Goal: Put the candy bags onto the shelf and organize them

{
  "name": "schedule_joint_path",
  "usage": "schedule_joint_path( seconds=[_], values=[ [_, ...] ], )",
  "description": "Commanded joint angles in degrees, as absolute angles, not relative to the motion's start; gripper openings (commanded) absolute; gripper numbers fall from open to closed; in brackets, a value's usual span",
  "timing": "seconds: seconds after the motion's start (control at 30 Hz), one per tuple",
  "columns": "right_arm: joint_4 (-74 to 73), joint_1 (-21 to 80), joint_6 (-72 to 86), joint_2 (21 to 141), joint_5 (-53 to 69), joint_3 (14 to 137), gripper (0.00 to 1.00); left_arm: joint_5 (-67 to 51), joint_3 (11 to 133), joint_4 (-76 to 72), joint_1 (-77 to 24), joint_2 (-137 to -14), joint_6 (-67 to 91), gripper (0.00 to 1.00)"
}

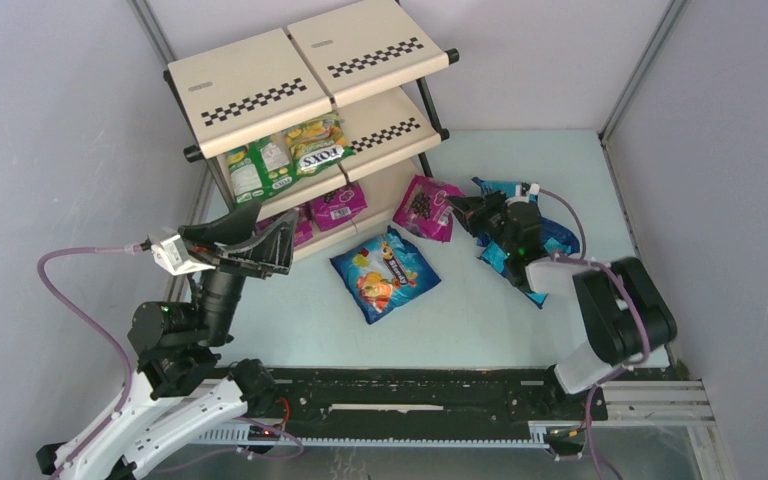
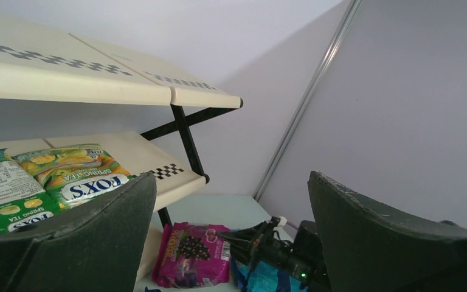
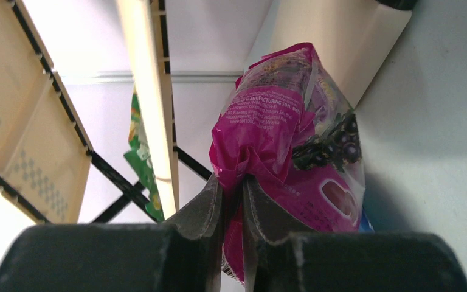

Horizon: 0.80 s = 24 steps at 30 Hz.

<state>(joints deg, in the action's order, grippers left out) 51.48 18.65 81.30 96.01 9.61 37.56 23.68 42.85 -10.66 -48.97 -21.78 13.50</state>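
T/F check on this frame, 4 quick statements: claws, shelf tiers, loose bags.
1. The right claw is shut on a magenta bag. True.
2. The left claw grips a green bag. False: its jaws are wide apart with nothing between them.
3. The top tier of the shelf holds two bags. False: that tier has none; the two green-yellow bags sit on the middle tier.
4. The blue fruit-art bag lies on the table, off the shelf. True.
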Motion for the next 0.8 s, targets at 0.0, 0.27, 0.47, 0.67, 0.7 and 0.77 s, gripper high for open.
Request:
schedule_joint_path(
  seconds=[0.0, 0.27, 0.47, 0.67, 0.7, 0.77],
  values=[
    [70.4, 20.2, 90.2, 101.5, 7.5, 45.4, 0.0, 24.1, 42.1, -12.3, -49.6, -21.2, 13.2, 1.0],
    [72.3, 21.0, 93.6, 106.4, 5.8, 50.2, 0.0, 25.5, 41.9, -12.8, -51.1, -20.3, 12.0, 1.0],
    [72.2, 22.3, 97.0, 111.5, 4.1, 56.2, 0.0, 26.2, 41.7, -13.2, -51.7, -19.8, 11.5, 1.0],
    [70.4, 24.3, 97.0, 116.9, 0.6, 59.8, 0.0, 26.7, 41.8, -12.9, -51.7, -19.4, 11.4, 1.0],
    [70.6, 24.4, 97.0, 118.1, 0.1, 59.9, 0.0, 26.8, 41.8, -12.9, -51.7, -19.3, 11.3, 1.0],
    [69.9, 24.6, 97.0, 119.7, 0.0, 59.9, 0.0, 27.0, 41.8, -13.0, -51.8, -19.2, 11.2, 1.0]
  ],
)
